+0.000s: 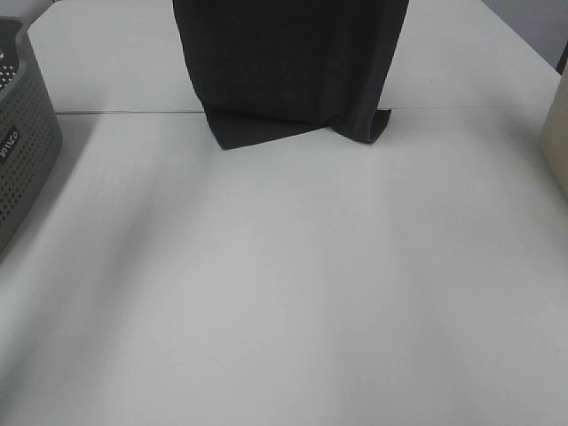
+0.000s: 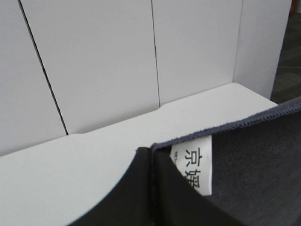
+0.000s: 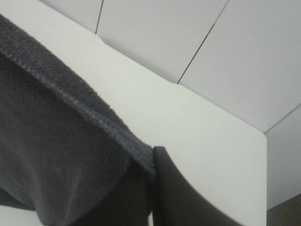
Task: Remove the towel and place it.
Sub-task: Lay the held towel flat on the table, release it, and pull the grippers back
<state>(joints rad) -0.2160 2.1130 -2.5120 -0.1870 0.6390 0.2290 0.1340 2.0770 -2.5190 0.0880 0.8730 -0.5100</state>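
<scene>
Towel [image 1: 284, 62]: dark, soft, hemmed rectangular cloth

towel x1 [image 1: 284, 62] | basket x1 [image 1: 27, 133] | L tool x1 [image 2: 151, 157] | R tool x1 [image 3: 154, 160] | label x1 [image 2: 197, 165] | beige obj x1 [image 1: 557, 133]

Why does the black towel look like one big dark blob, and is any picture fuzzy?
Exterior high view: the towel is so dark its folds barely show, and soft shadows cross the table. Left wrist view: the white label is readable. Right wrist view: the hem looks crisp, no glare.
</scene>
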